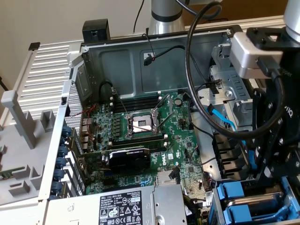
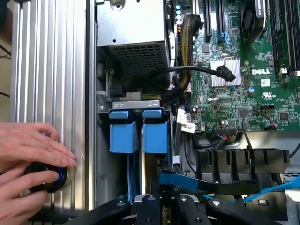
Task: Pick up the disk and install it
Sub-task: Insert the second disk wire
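Blue disk carriers (image 2: pixel 124 136) sit just beside the motherboard (image 2: pixel 243 79), and the gripper (image 2: pixel 161 199) hangs right over them. How wide it's open, whether it's holding anything, can't tell.

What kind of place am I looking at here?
Likely a robotics lab or computer-assembly test bench: an opened computer case, its motherboard exposed, with a robot arm over it.
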